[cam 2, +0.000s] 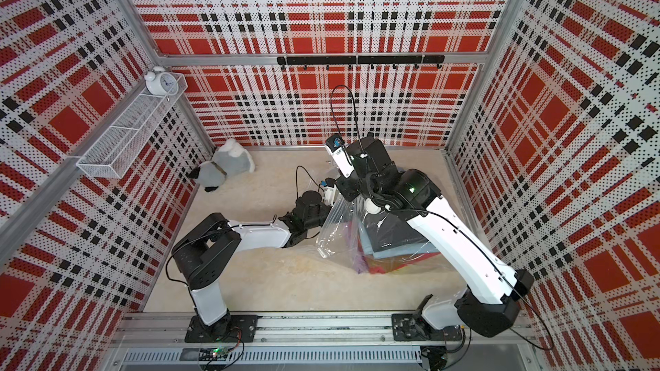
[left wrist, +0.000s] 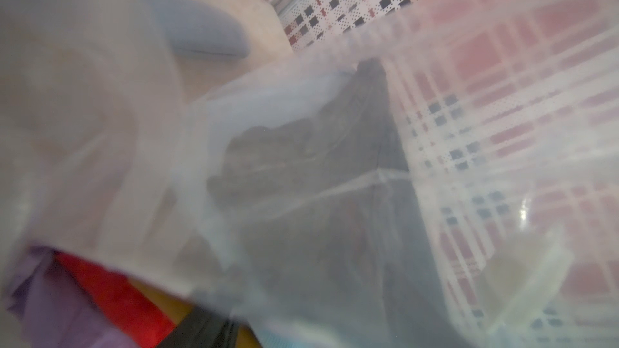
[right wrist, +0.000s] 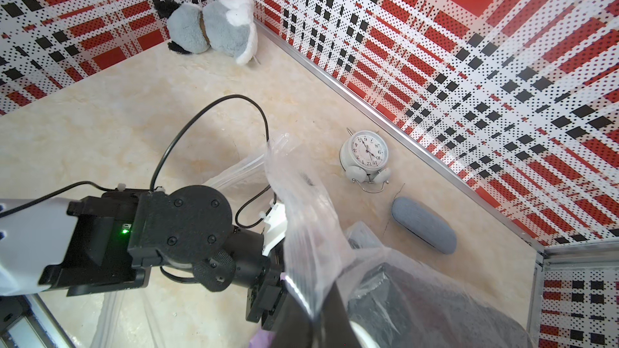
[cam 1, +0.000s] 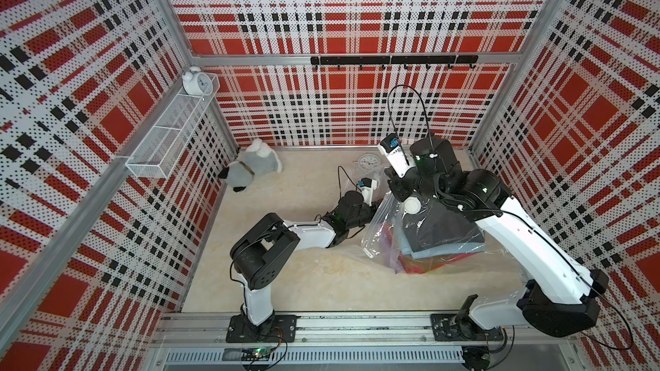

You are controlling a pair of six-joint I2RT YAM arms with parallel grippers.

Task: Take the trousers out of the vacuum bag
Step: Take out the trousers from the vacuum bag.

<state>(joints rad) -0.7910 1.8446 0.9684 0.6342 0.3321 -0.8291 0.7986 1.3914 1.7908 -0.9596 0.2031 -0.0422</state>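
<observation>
The vacuum bag (cam 1: pixel 378 240) (cam 2: pixel 332 237) lies crumpled at the right of the table, with its white valve cap (cam 1: pixel 411 205) on top. Inside it is a stack of folded trousers: charcoal on top (cam 1: pixel 443 230) (right wrist: pixel 418 302), with light blue (cam 1: pixel 428 253), red (left wrist: pixel 110 289) and lilac (left wrist: pixel 50 313) beneath. My right gripper (cam 1: pixel 394 187) (right wrist: pixel 315 323) is shut on the bag's upper plastic edge and holds it raised. My left gripper (cam 1: pixel 373 208) (cam 2: pixel 326 208) reaches into the bag's mouth from the left. Plastic film (left wrist: pixel 335 95) covers its camera and hides its fingers.
A white alarm clock (cam 1: pixel 368 163) (right wrist: pixel 365 155) and a grey oblong case (right wrist: pixel 423 224) lie behind the bag near the back wall. A grey-white plush toy (cam 1: pixel 250 169) sits in the back left corner. A wire shelf (cam 1: pixel 171 130) hangs on the left wall.
</observation>
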